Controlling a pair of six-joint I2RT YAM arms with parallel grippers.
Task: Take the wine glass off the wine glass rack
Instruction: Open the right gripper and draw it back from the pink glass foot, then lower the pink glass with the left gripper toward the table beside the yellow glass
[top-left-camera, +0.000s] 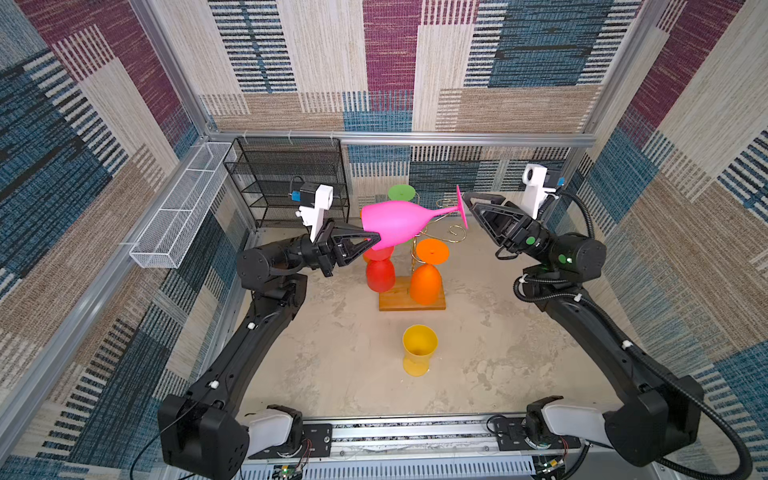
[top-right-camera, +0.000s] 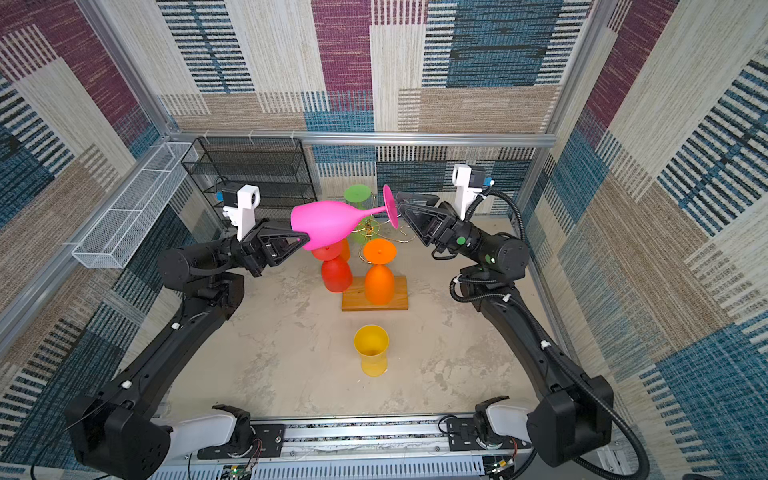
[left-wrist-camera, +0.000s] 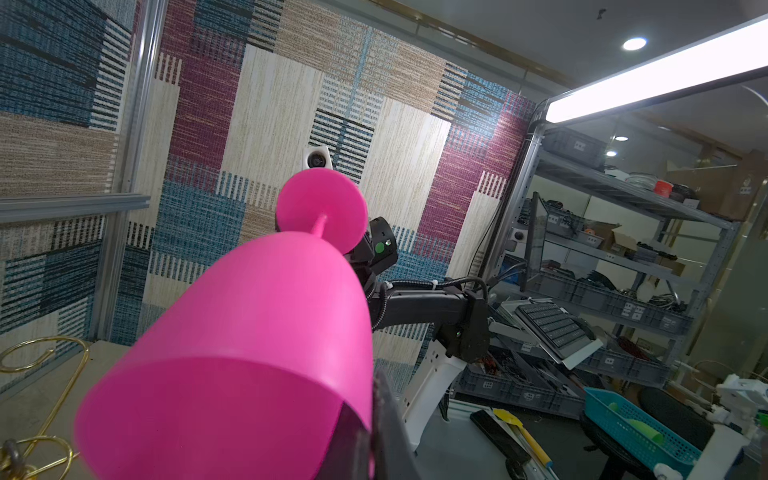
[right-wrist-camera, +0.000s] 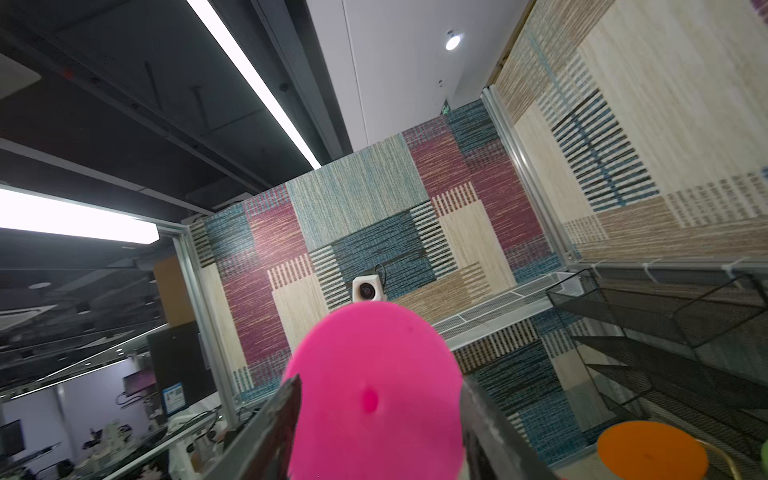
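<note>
Glass (top-left-camera: 395, 226) lies level in air above the rack (top-left-camera: 390, 300), L gripper (top-left-camera: 374, 240) pinched shut on its bowl rim, R gripper (top-left-camera: 467, 203) jaws apart flanking the foot (right-wrist-camera: 374, 395): pull R straight back right w/o clipping the foot, hold L firm, then carry it clear

Cam setup: overhead stereo pair + 2 wrist cams.
Both top views look down on whole bench (top-left-camera: 353, 374); wrist cams face each other, close on pink wine glass (left-wrist-camera: 249, 353).
</note>
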